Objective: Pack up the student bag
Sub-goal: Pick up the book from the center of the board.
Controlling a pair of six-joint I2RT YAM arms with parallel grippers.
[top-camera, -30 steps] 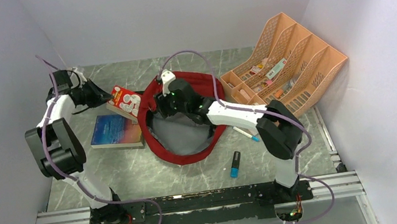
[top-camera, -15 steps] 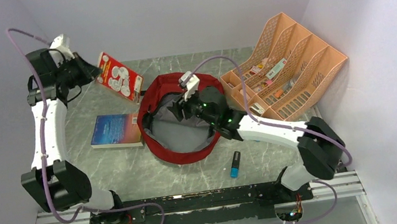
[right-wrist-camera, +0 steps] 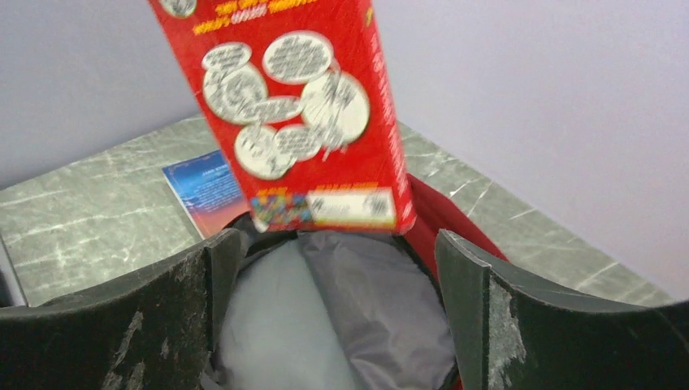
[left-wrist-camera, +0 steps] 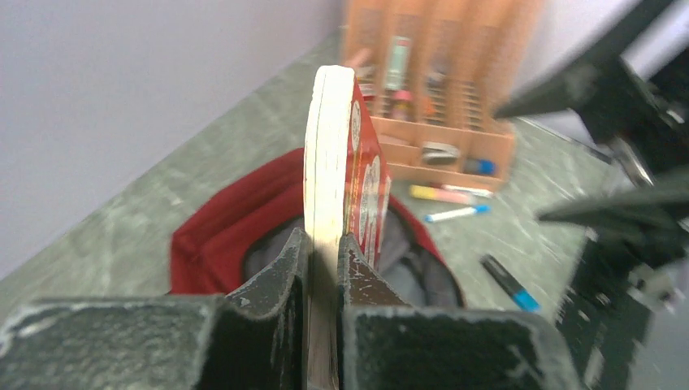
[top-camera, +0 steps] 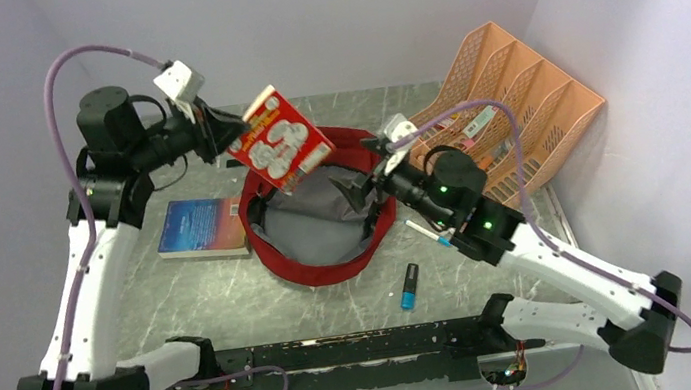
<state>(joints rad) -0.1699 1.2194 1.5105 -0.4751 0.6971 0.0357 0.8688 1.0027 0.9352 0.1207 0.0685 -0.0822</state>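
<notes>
One red book (top-camera: 281, 149), clamped edgewise in the left gripper (top-camera: 222, 130), had risen from the table (top-camera: 235, 305) to hang over the open bag (top-camera: 330, 263) at centre. The right gripper (top-camera: 362, 186), jaws wide and empty, had drawn back to the bag's right edge, leaving the mouth clear.
</notes>
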